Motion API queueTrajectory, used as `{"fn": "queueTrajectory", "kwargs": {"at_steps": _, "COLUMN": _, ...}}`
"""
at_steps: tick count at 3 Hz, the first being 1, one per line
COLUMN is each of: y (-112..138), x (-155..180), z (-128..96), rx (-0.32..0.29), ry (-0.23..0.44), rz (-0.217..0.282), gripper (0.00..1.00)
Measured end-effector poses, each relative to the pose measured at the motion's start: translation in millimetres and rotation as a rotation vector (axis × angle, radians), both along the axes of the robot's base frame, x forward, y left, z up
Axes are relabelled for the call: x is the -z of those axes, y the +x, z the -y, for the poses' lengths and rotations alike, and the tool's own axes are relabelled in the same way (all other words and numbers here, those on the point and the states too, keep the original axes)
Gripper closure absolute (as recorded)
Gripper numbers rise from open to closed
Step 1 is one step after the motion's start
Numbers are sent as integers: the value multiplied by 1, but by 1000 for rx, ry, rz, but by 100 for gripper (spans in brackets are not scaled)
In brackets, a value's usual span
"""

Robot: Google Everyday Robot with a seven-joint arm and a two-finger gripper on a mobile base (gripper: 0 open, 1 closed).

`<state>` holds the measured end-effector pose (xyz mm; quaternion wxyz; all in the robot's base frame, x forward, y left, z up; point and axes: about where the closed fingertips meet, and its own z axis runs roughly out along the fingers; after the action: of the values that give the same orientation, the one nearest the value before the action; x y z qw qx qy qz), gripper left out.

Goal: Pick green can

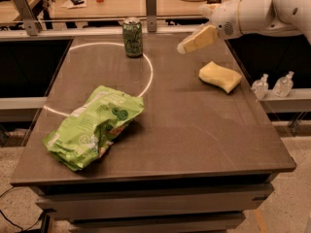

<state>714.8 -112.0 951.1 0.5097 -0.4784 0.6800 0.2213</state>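
The green can (132,37) stands upright at the far edge of the dark table (194,130), left of the middle, on a white circle line. It is dark green with pale markings and a silver top. My gripper (196,40) hangs above the table's far right part, on the white arm that comes in from the upper right. It is to the right of the can and well apart from it, and it holds nothing that I can see.
A light-green chip bag (95,127) lies on the table's near left. A yellow sponge (219,76) lies at the right, just below the gripper. Two small clear bottles (272,85) stand on a ledge beyond the right edge. A metal post (151,8) stands behind the can.
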Motion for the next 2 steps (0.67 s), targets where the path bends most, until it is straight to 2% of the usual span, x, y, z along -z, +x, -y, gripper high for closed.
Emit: {"fn": "queueTrajectory", "kwargs": {"at_steps": 2, "y": 18, "x": 33, "z": -30, "rx": -20, "ry": -3, "rz": -37, "gripper": 0}}
